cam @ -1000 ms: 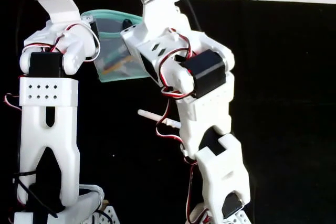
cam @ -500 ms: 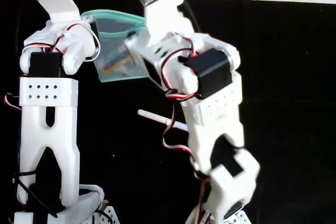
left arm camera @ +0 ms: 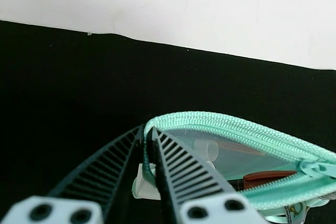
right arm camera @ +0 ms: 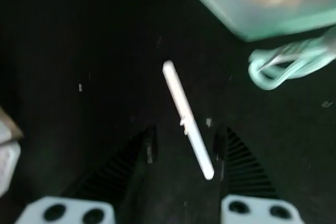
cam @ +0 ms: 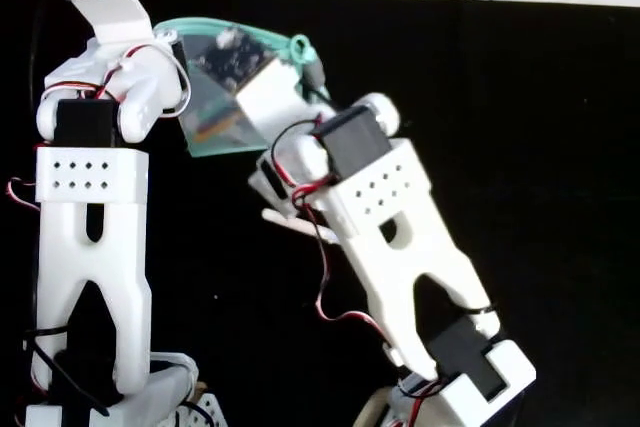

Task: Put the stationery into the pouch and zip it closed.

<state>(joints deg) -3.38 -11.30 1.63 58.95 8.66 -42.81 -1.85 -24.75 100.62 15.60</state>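
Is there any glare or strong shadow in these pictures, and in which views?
High view: even light, no shadow visible on the black cloth. Left wrist view: bright wall, faint sheen on the pouch. Right wrist view: white stick bright against dark cloth.

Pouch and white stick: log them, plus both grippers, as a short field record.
pouch: mint mesh, zip open, stationery inside
left gripper: fingers shut on the pouch's rim
white stick: lying on the black table, outside the pouch
right gripper: fingers open, one on each side of the white stick
task state: stick not yet in, zip not yet closed
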